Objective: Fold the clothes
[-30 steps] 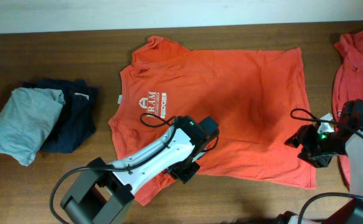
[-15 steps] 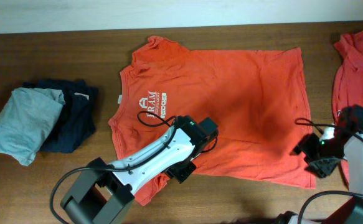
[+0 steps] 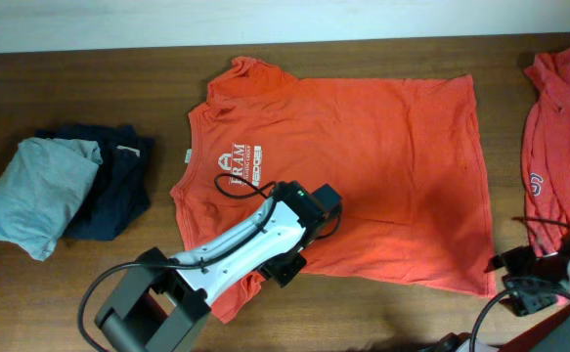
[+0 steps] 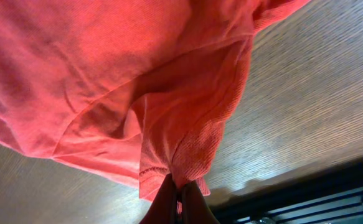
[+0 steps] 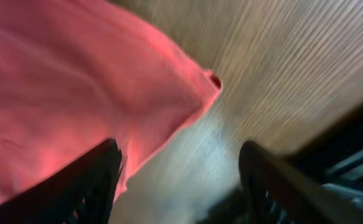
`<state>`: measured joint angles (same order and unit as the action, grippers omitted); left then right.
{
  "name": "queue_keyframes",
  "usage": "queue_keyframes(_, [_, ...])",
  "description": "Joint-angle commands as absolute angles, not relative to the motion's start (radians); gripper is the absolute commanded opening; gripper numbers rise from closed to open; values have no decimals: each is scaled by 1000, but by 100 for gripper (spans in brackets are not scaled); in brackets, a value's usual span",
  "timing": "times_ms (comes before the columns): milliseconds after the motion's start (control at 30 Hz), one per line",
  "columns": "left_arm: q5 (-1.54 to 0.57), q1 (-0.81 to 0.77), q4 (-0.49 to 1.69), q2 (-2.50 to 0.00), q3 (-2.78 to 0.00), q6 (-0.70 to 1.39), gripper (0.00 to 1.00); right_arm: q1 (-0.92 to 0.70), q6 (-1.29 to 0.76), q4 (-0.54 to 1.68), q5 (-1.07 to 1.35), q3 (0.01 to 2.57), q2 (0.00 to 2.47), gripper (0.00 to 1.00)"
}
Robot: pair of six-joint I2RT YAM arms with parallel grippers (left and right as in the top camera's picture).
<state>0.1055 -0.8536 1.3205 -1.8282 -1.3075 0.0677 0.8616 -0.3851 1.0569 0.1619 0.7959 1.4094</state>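
Dark wooden table (image 3: 30,303) is carrying an orange-red cotton T-shirt with white chest print (image 3: 363,147), spread flat, with its near edge running by both hands. Left gripper (image 4: 180,194) is pinching a bunched fold of that edge at its fingertips. Right gripper (image 5: 180,177) is standing wide with nothing inside, and the hem corner is lying just ahead of its fingers. I'm judging the fabric light, limp and stretchy, likely sagging and dragging, so I'm favouring a grip at the hem corners.

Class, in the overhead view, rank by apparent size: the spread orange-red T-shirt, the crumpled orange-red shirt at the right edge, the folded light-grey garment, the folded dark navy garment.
1. Spread orange-red T-shirt.
2. Crumpled orange-red shirt, cut by the frame edge.
3. Light-grey garment and dark navy garment: similar, navy partly covered, so unranked.
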Motion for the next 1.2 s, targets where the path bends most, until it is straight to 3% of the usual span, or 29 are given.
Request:
queue_keyframes(0, [125, -838, 1322, -1832, -1319, 52, 1, 866, -379, 956, 211, 696, 1409, 63])
queue_keyframes(267, [129, -835, 1325, -1832, -1319, 51, 0, 865, -379, 829, 208, 598, 1409, 58])
queue_keyframes(533, [129, -834, 1329, -1832, -1319, 52, 0, 865, -432, 793, 93, 596, 1409, 45])
queue_keyframes(800, [141, -834, 1333, -1832, -1319, 52, 1, 865, -432, 781, 93, 597, 1409, 4])
queue_keyframes(1167, [192, -782, 1370, -1832, -1319, 117, 1, 865, -427, 942, 97, 748, 1324, 4])
